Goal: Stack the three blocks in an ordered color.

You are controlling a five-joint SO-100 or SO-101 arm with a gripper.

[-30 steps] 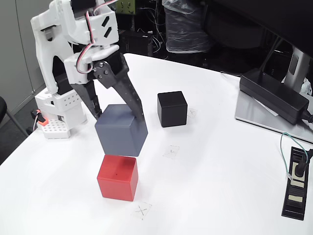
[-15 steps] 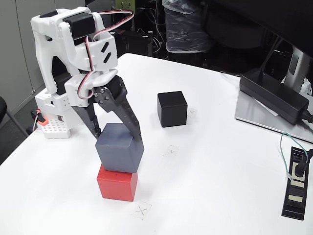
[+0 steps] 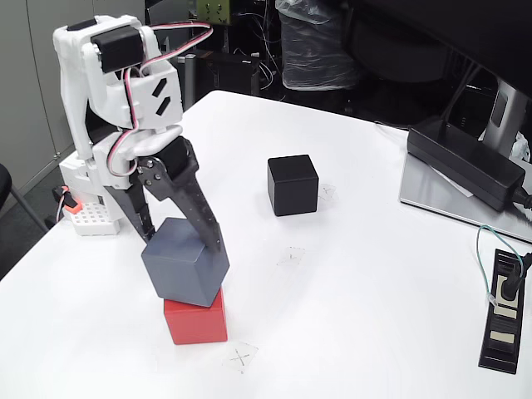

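Observation:
In the fixed view the grey block sits tilted on top of the red block, overhanging it toward the left. My gripper comes down from the white arm at the upper left and is shut on the grey block, with one dark finger on each side of it. The black block stands alone on the white table, farther back and to the right, apart from the gripper. Most of the red block's top is hidden under the grey one.
A white perforated block lies by the arm's base at the left. A black power adapter rests on a silver plate at the right, with a black power strip near the right edge. Faint cross marks dot the table.
My gripper has come down and to the left with the grey block, which hung above the red block one second ago and now rests tilted on it. The black block has not moved.

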